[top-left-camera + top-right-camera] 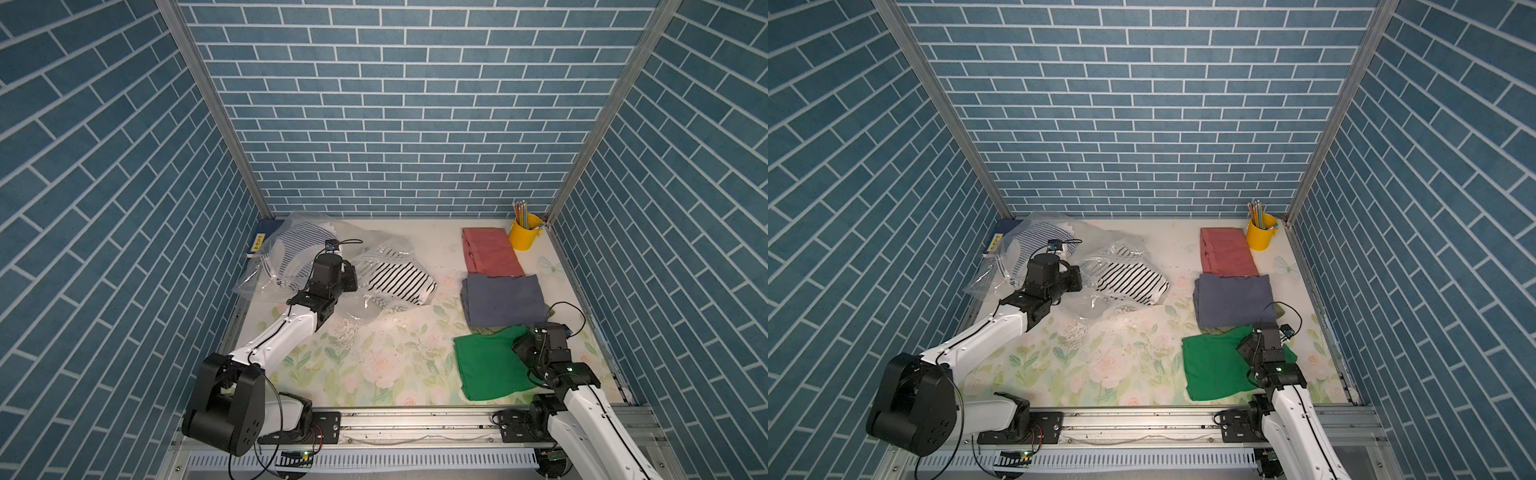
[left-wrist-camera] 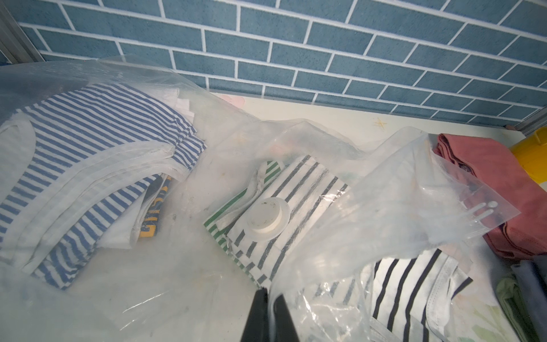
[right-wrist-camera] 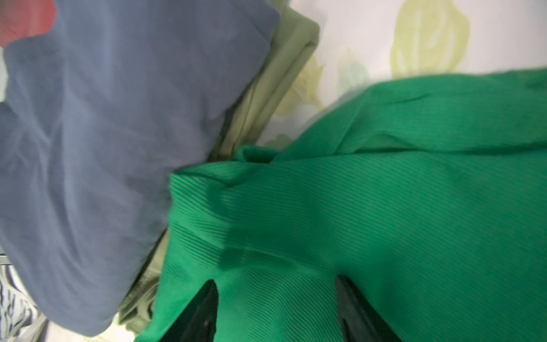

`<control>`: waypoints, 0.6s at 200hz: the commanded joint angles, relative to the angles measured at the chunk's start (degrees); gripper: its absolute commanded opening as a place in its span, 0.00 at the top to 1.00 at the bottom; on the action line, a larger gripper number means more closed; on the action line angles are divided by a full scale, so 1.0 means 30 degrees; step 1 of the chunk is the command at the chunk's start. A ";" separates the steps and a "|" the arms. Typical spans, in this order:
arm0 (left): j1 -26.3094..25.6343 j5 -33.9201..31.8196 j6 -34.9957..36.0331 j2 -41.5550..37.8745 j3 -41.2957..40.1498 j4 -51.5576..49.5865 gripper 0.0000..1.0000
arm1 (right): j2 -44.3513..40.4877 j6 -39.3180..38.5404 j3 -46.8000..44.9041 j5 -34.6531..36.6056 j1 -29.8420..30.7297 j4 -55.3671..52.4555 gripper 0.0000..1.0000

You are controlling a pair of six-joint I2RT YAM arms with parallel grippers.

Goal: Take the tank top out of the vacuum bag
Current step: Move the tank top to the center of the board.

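Since the left tool (image 2: pixel 268 291) is closed flat on a fold of the clear plastic vacuum bag (image 2: pixel 393 189), we read it as an anchor. It pins the film so that cloth can slide out of the mouth without dragging the bag along.

A black-and-white striped garment (image 1: pixel 399 282) lies half out of that mouth. A blue-and-white striped garment (image 2: pixel 88 133) sits fully inside.

The right tool (image 3: pixel 275 279) stands about half wide, its jaws straddling a ridge of the green ribbed knit garment (image 1: pixel 486 365) without clamping it. We take this green piece for the tank top, judging by its ribbing; its cut is not confirmed.

It lies outside the bag on the floral tabletop (image 1: pixel 374 365), front right, its far edge meeting the folded blue-grey garment (image 1: pixel 503 299). That placement fits a sorted row.

We judge its long axis to run from left to right. One tapered corner points far-right, under the tool. We cannot tell neck from hem.
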 commanded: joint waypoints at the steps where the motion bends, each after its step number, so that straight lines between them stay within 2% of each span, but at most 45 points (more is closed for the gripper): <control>1: 0.0295 -0.0245 0.0033 -0.0297 0.0382 0.0276 1.00 | 0.0945 -0.0599 0.0814 0.0265 -0.0075 0.1345 0.53; 28: 0.0324 -0.0271 0.0047 -0.0321 0.0337 0.0246 1.00 | 0.2276 -0.0312 0.0945 0.1048 -0.0093 0.3628 0.85; 42: 0.0352 -0.0310 0.0047 -0.0324 0.0364 0.0246 1.00 | 0.3180 0.0159 0.0600 0.1127 -0.0254 0.4863 0.96; 53: 0.0354 -0.0353 0.0062 -0.0326 0.0376 0.0235 1.00 | 0.3885 0.0432 0.0378 0.0878 -0.0370 0.5512 1.00; 76: 0.0409 -0.0500 0.0107 -0.0354 0.0366 0.0166 1.00 | 0.4488 0.0708 0.0077 0.0542 -0.0415 0.5481 1.00; 98: 0.0412 -0.0387 0.0084 -0.0305 0.0409 0.0173 1.00 | 0.3578 0.1449 -0.0099 0.1517 -0.0553 0.3269 1.00; 120: 0.0420 -0.0226 0.0051 -0.0296 0.0425 0.0086 1.00 | 0.2516 0.2580 -0.0157 0.0723 -0.0820 0.1241 1.00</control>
